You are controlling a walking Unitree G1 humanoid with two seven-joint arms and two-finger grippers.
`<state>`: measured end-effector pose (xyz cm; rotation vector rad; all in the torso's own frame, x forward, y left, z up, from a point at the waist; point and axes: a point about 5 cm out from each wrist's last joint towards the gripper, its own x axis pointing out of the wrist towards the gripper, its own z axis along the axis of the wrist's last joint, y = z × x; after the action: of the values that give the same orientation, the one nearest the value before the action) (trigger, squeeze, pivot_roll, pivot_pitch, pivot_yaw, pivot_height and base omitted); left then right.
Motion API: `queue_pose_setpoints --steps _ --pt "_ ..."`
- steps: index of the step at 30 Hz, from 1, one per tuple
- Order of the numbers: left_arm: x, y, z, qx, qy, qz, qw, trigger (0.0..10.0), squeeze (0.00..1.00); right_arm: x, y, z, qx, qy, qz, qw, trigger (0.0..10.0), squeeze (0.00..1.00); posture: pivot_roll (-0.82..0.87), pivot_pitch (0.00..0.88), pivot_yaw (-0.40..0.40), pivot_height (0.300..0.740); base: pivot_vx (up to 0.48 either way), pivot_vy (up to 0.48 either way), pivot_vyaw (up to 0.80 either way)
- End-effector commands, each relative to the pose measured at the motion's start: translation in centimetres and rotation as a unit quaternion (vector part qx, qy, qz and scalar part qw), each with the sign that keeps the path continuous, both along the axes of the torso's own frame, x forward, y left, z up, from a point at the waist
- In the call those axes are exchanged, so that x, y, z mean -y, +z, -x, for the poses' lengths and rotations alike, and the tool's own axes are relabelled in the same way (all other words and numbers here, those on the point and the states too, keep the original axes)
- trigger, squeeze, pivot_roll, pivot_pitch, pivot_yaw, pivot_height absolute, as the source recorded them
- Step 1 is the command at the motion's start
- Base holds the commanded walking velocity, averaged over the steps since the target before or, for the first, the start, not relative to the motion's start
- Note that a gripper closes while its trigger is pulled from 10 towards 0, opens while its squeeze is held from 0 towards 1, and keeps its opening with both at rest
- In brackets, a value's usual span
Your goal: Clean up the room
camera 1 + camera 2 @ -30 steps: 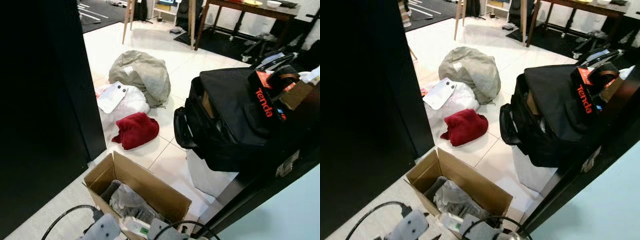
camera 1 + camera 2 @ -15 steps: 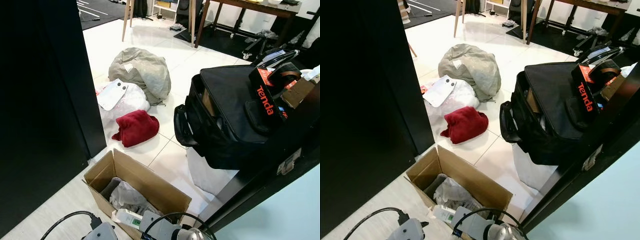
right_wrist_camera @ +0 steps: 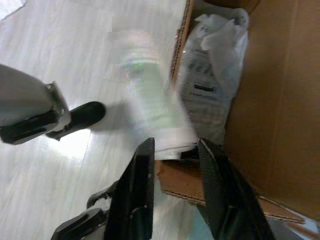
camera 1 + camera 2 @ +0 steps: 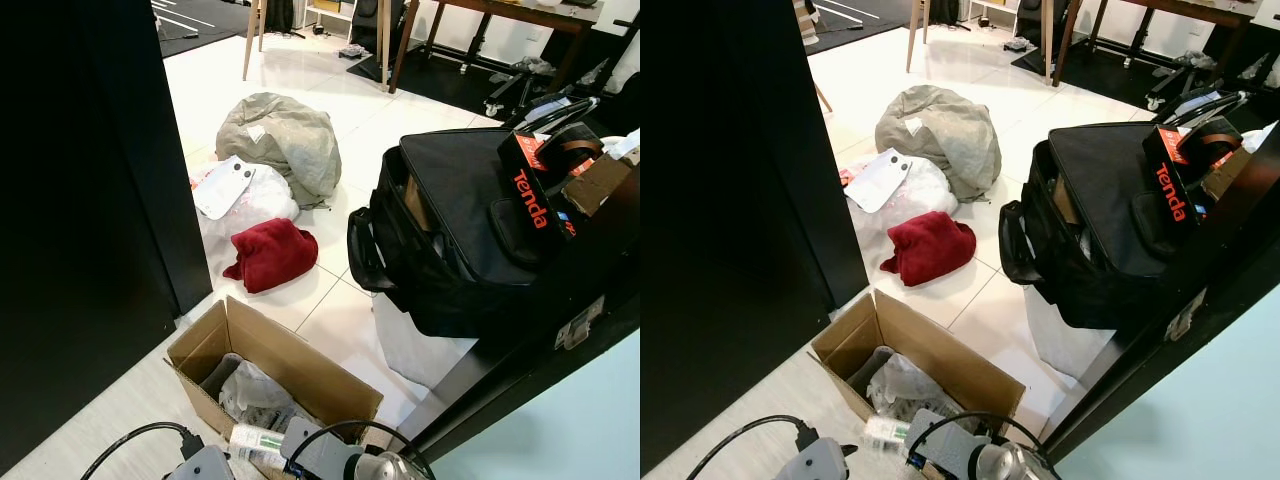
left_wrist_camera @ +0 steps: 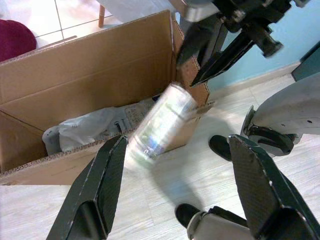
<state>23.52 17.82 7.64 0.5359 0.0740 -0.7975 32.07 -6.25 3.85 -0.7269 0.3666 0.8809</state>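
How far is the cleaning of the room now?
Early. Some plastic wrapping already lies in the cardboard box. The right gripper holds a blurred bottle at the box's edge; the left gripper is open beside it. The red cloth, grey bundle and white bag remain on the floor.

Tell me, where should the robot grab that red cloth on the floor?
Probably the raised hump in the middle of the red cloth. It lies in a soft bunched heap on the white tiles, so fingers coming straight down from above could pinch a thick fold there. Its thin edges lie flat against the floor and would be harder to catch.
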Motion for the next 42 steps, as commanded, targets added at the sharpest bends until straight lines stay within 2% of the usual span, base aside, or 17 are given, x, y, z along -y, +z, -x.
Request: queue_pose_setpoints --steps 1,8,10,11,15,19,22,24,25,26,27,28,30,32,34,37,42 --pt "-0.3 -0.6 0.8 -0.019 -0.002 -0.006 1.000 10.0 0.00 0.1 -0.8 0.6 -0.012 -0.003 0.004 1.000 10.0 0.00 0.09 0.414 -0.073 0.740 0.000 0.000 0.00" --pt "-0.3 -0.7 0.8 -0.015 0.008 -0.003 1.000 10.0 0.00 0.3 -0.4 0.1 0.011 -0.036 -0.017 0.999 10.0 0.00 0.09 0.403 -0.078 0.740 0.000 0.000 0.00" --pt "-0.4 -0.9 0.5 -0.018 0.030 -0.004 0.999 10.0 0.00 0.8 -0.1 -0.2 0.010 -0.079 -0.050 0.996 10.0 0.00 0.09 0.386 -0.078 0.740 0.000 0.000 0.00" --pt "-0.4 -0.9 0.5 -0.018 0.030 -0.004 0.999 10.0 0.00 0.8 -0.1 -0.2 0.010 -0.079 -0.050 0.996 10.0 0.00 0.09 0.386 -0.078 0.740 0.000 0.000 0.00" --pt "0.1 -0.8 0.0 -0.017 0.072 0.026 0.997 10.0 0.00 1.8 -0.2 -0.3 0.009 -0.130 -0.096 0.987 10.0 0.00 0.08 0.364 -0.077 0.740 0.000 0.000 0.00" --pt "0.4 -1.0 0.0 -0.016 0.076 0.030 0.997 10.0 0.00 2.2 -0.4 -0.1 0.008 -0.143 -0.107 0.984 10.0 0.00 0.07 0.348 -0.074 0.740 0.000 0.000 0.00" --pt "0.6 -1.2 -0.3 -0.015 0.099 0.041 0.994 10.0 0.00 3.1 -0.3 -0.1 0.016 -0.190 -0.148 0.970 10.0 0.00 0.07 0.300 -0.073 0.740 0.000 0.000 0.00" --pt "0.6 -1.2 -0.3 -0.015 0.099 0.041 0.994 10.0 0.00 3.1 -0.3 -0.1 0.016 -0.190 -0.148 0.970 10.0 0.00 0.07 0.300 -0.073 0.740 0.000 0.000 0.00" --pt "0.7 -1.5 -0.6 -0.017 0.130 0.052 0.990 10.0 0.00 3.6 0.0 -0.3 0.023 -0.224 -0.179 0.958 10.0 0.00 0.07 0.255 -0.072 0.740 0.000 0.000 0.00" --pt "0.7 -1.5 -0.6 -0.017 0.130 0.052 0.990 10.0 0.00 3.6 0.0 -0.3 0.023 -0.224 -0.179 0.958 10.0 0.00 0.07 0.255 -0.072 0.740 0.000 0.000 0.00" --pt "0.7 -2.0 -0.9 -0.026 0.169 0.065 0.983 10.0 0.00 4.3 0.2 -0.4 0.034 -0.257 -0.209 0.943 10.0 0.00 0.06 0.211 -0.071 0.740 0.000 0.000 0.00" --pt "0.7 -2.0 -0.9 -0.026 0.169 0.065 0.983 10.0 0.00 4.3 0.2 -0.4 0.034 -0.257 -0.209 0.943 10.0 0.00 0.06 0.211 -0.071 0.740 0.000 0.000 0.00" --pt "0.7 -2.8 -1.6 -0.040 0.265 0.097 0.959 10.0 0.00 5.6 0.6 -0.2 0.049 -0.314 -0.272 0.908 10.0 0.00 0.05 0.150 -0.058 0.740 0.000 0.000 0.00" --pt "0.8 -3.2 -1.9 -0.054 0.326 0.128 0.935 10.0 0.00 6.1 0.6 0.2 0.053 -0.335 -0.300 0.892 10.0 0.00 0.04 0.131 -0.049 0.740 0.000 0.000 0.00" --pt "0.8 -3.2 -1.9 -0.054 0.326 0.128 0.935 10.0 0.00 6.1 0.6 0.2 0.053 -0.335 -0.300 0.892 10.0 0.00 0.04 0.131 -0.049 0.740 0.000 0.000 0.00" --pt "1.2 -3.7 -2.1 -0.064 0.367 0.148 0.916 10.0 0.00 6.3 -0.2 1.1 0.048 -0.340 -0.297 0.891 10.0 0.00 0.03 0.106 -0.038 0.740 0.000 0.000 0.00" --pt "2.5 -4.0 -2.5 -0.063 0.375 0.142 0.914 10.0 0.00 6.6 -2.3 2.8 0.015 -0.369 -0.265 0.891 10.0 0.00 0.03 0.100 -0.039 0.740 0.000 0.000 0.00"
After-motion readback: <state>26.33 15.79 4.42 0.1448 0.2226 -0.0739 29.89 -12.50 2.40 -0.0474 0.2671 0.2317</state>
